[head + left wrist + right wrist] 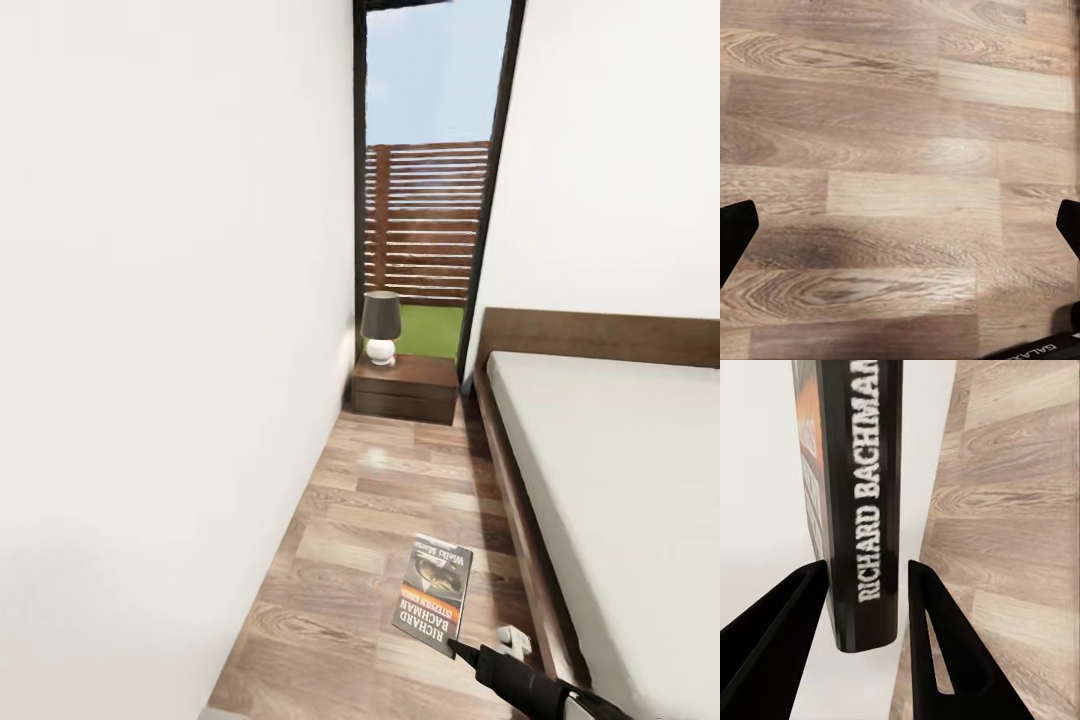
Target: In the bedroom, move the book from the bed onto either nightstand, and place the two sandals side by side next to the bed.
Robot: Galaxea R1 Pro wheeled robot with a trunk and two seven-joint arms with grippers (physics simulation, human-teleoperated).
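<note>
Right gripper (862, 600) clamps the book (433, 595) by its spine, long axis toward nightstand (405, 387); left gripper (900, 225) spread wide over floor (340, 560).

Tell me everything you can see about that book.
The book is a thin paperback with a dark photo cover, an orange band and white "Richard Bachman" lettering, repeated down its black spine. It is closed and held above the wood floor beside the bed, its spine end between the right gripper's black fingers.
</note>
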